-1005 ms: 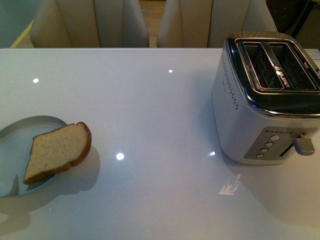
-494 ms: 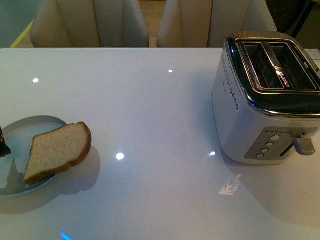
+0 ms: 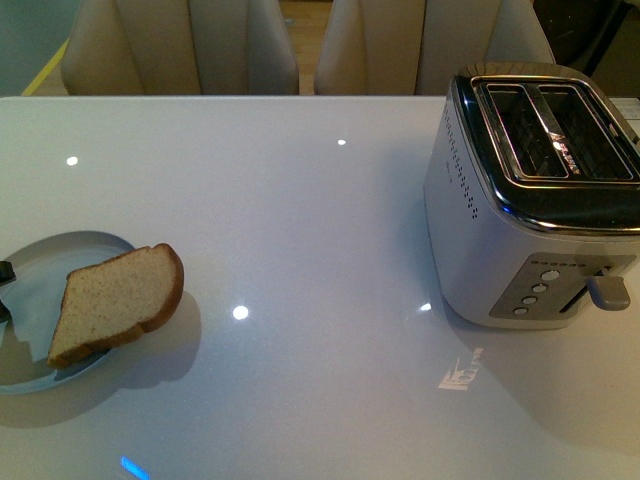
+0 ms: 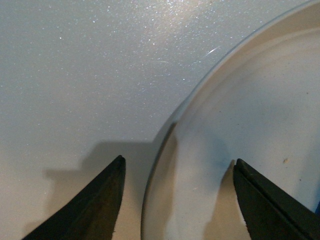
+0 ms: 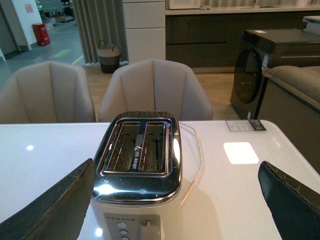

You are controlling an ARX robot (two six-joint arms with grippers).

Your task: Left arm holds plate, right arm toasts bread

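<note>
bread (image 3: 118,300) looks light and soft: pinch its crust gently. plate (image 3: 50,262) is glossy, slippery; left gripper (image 4: 177,160) jaws straddle its rim, released; right gripper (image 5: 176,163) gapes empty.

**What we can't see well**

Front view: plate (image 3: 40,250) runs off the left edge & bread (image 3: 115,300) hides pt of it. Left gripper (image 3: 4,290) is just tiny black bits there. Toaster (image 3: 520,200) is cut off on the right; its buttons (image 3: 535,288) are too small to read. Right wrist view: toaster's bottom is cut off.
</note>
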